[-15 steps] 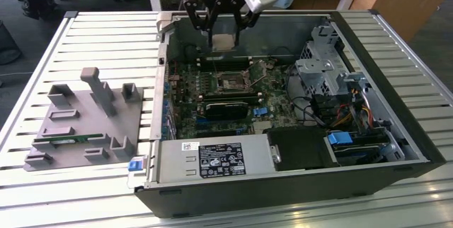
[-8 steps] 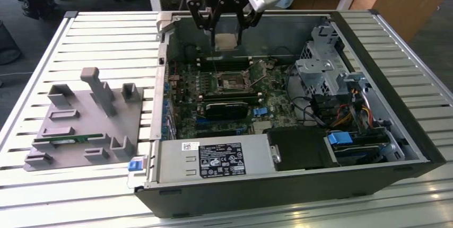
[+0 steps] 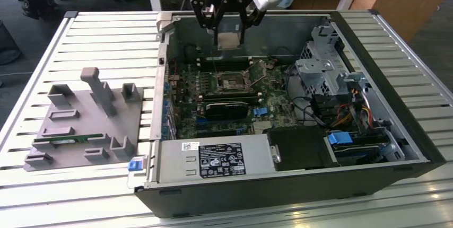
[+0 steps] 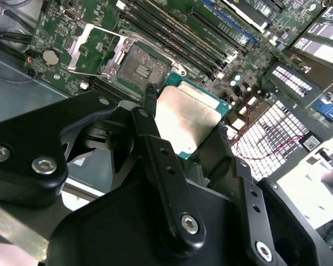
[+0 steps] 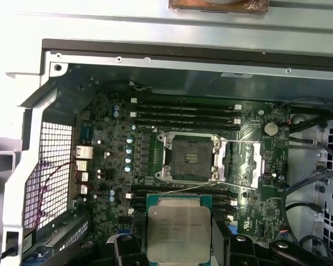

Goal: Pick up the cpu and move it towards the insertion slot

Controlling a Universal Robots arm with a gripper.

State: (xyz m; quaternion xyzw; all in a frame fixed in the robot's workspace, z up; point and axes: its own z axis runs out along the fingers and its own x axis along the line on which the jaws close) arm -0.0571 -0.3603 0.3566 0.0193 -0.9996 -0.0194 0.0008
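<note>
The cpu [image 3: 227, 42], a thin square chip with a silver-grey top and green rim, hangs in the air over the far end of the open computer case. My gripper [image 3: 230, 37] is shut on it, one black finger on each side edge. In both wrist views the cpu [image 4: 184, 116] [image 5: 177, 233] sits between the fingers [image 4: 150, 108]. The insertion slot [image 3: 232, 83] lies below on the green motherboard, a square socket with a silvery frame and dark centre [image 5: 190, 158] [image 4: 139, 69]. Its metal load plate [image 5: 244, 166] is swung open beside it. The cpu is clearly above and apart from the slot.
The case wall [image 3: 164, 53] and a silver drive cage [image 3: 322, 71] flank the motherboard. Empty memory slots [image 5: 183, 113] run beside the socket and a black card [image 3: 226, 108] lies nearer the power supply [image 3: 212, 159]. A grey fixture [image 3: 85, 122] holding a green memory stick [image 3: 67, 140] stands at the exterior view's left.
</note>
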